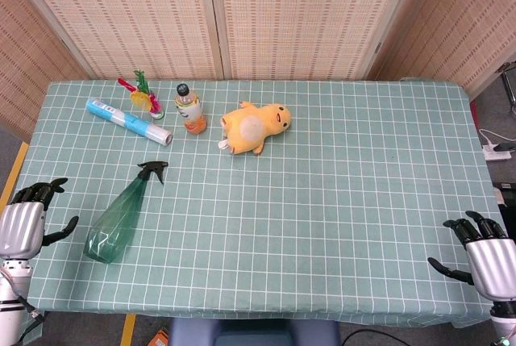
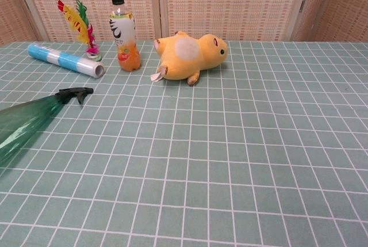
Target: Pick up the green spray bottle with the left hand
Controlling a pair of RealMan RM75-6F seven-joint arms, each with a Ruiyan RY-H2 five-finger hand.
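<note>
One green spray bottle [image 1: 119,218] is what I'm after, and I see it lying on its side on the bench's [image 1: 339,225] checked green cloth, toward the near left, its black trigger head pointing away from me and its wide base toward the front edge. My left hand [image 1: 28,217] hangs at the left edge of the bench, just beside the bottle's base but not touching it, fingers spread apart and holding nothing. My right hand [image 1: 482,251] sits well apart at the near right corner, fingers likewise spread and empty. From the chest view only the bottle's neck and part of its translucent body show at the left edge, and neither hand appears there. Beyond the trigger head, toward the far left, a blue and white roll [image 1: 129,121] lies on its side at an angle. Just behind it stands a feathered shuttlecock [image 1: 142,96] in red, yellow and green. Next to that stands an upright drink bottle [image 1: 189,108] with a black cap and orange liquid. A yellow animal plush [image 1: 255,127] lies on its side just right of the drink bottle.
</note>
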